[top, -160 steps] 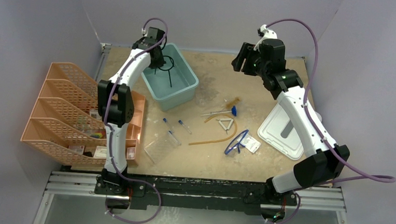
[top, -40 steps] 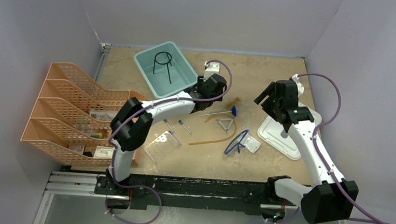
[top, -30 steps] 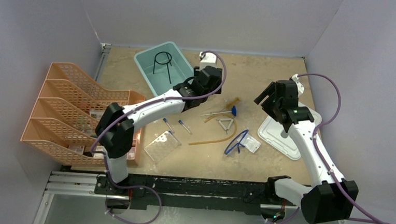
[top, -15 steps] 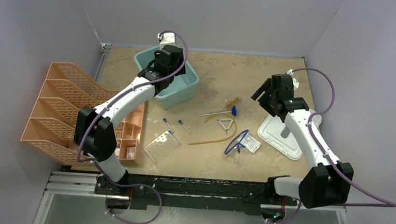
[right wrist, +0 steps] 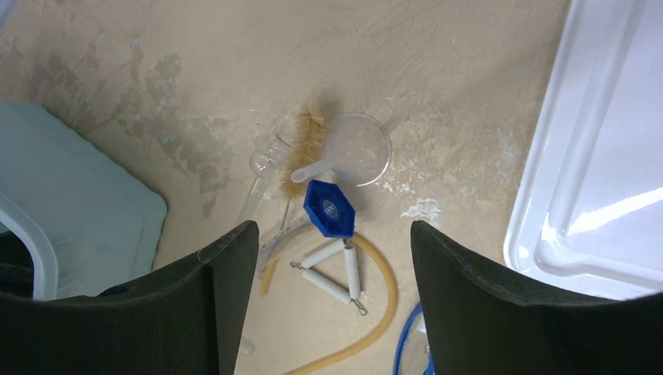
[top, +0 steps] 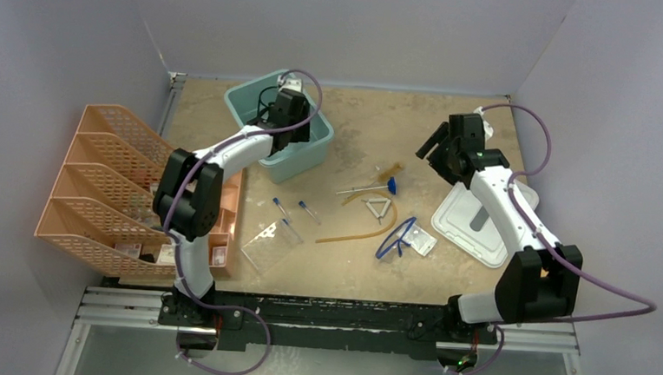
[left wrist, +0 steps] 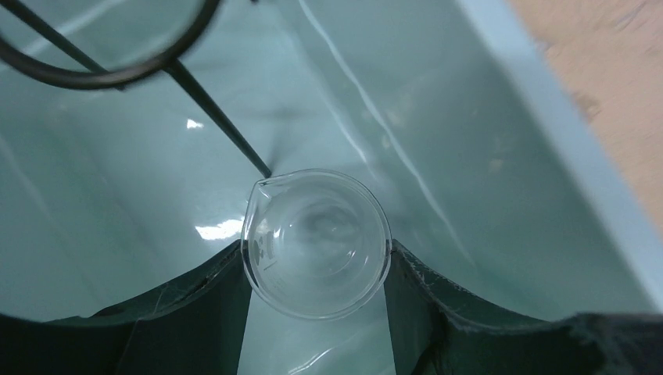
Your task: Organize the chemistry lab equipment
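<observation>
Glass was what the left gripper (left wrist: 315,254) held — a small clear beaker (left wrist: 317,234) pinched between its fingers inside the teal bin (left wrist: 551,137), spout right at a leg tip of the black wire ring stand (left wrist: 219,121). The right gripper (right wrist: 332,238) hung with jaws wide apart above the bristle brush (right wrist: 303,152), white triangle (right wrist: 332,269) and amber rubber tubing (right wrist: 388,293) — all loose on the table (right wrist: 438,70).

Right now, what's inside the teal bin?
The black wire ring stand and a clear beaker, gripped by the left gripper. From above, the left arm covers part of the teal bin, so anything beneath it is hidden.
</observation>
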